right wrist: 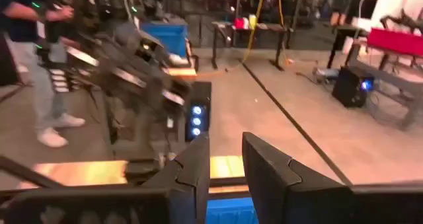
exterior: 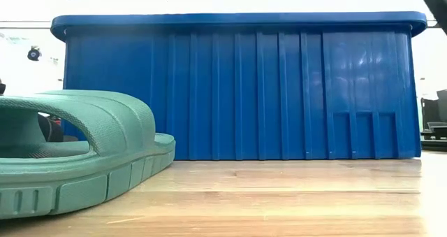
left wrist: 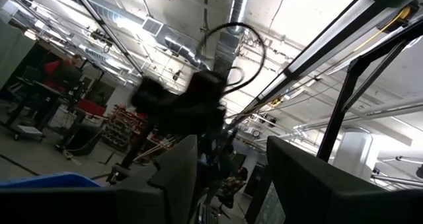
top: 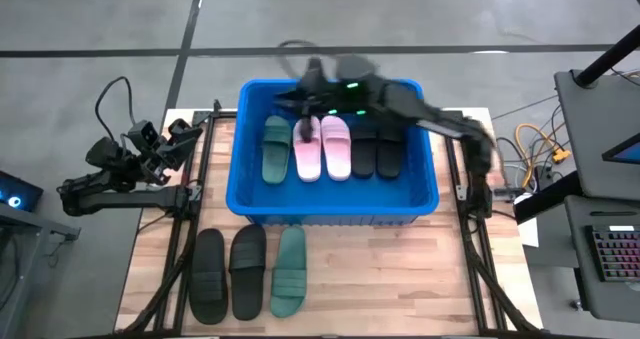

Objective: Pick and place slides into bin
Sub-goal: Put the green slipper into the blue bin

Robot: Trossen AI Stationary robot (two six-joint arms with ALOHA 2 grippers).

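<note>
A: What do the fingers show?
B: Right gripper point(top: 300, 107) hangs over the bin's far left part, above the pink slides point(top: 322, 147); its fingers point(right wrist: 192, 168) stand slightly apart, grasping nothing visible. Left gripper point(top: 180, 134) rests off the bench's left edge, fingers point(left wrist: 175, 178) parted and empty (pointing up at the ceiling).

A: And the slides?
B: Five lie in the blue bin point(top: 420, 199): one green slide point(top: 276, 149), the pink pair, a black pair point(top: 377, 151). On the bench point(top: 400, 279) in front lie two black slides point(top: 228, 274) and a green one point(top: 290, 271).
</note>
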